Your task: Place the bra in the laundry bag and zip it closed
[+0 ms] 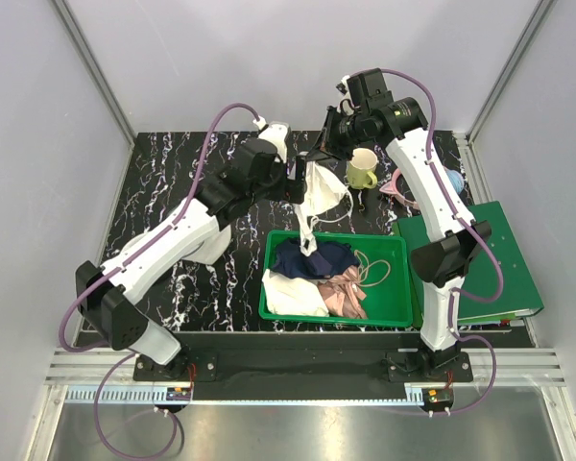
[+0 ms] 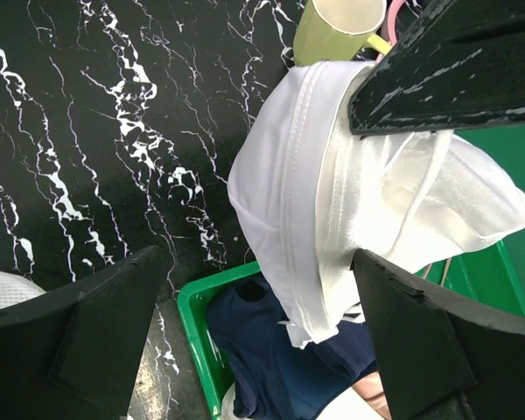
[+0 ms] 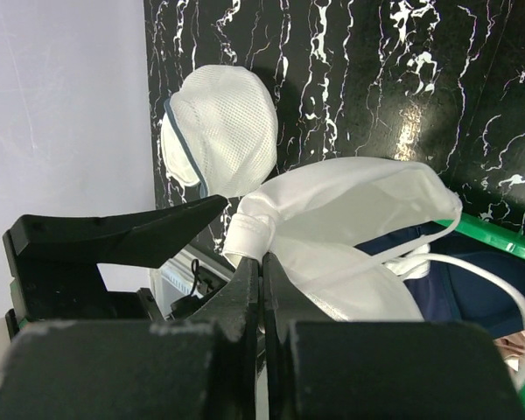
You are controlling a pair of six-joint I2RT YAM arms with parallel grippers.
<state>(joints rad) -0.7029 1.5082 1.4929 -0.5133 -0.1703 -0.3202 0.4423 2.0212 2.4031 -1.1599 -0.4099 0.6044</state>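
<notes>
Black marbled tabletop point(image 1: 173, 192) enclosed by pale walls on three sides. The green bin point(image 1: 399, 279) sits at the near edge and a green binder point(image 1: 490, 259) is on the right. The marbled surface is exposed left of the bin and beneath the left arm. Both grippers meet above the far rim of the bin, close to the yellow mug point(image 1: 362, 170). The right gripper point(image 3: 261, 271) has its jaws pressed together on a seamed edge of the bra point(image 3: 350, 210), which hangs free of the table. The left gripper point(image 2: 258, 258) is spread wide; the bra point(image 2: 306, 219) hangs between its fingers, seemingly touching neither. The long axis of the bra point(image 1: 324, 197) runs downward from the pinch point, with the cups folded together, and its lower end and thin strap trail over a navy garment point(image 1: 312, 259) in the bin. The laundry bag point(image 3: 223, 131) lies on the table near a wall, well apart from the bra. It appears folded to a dome, though its zipper state is unclear.
</notes>
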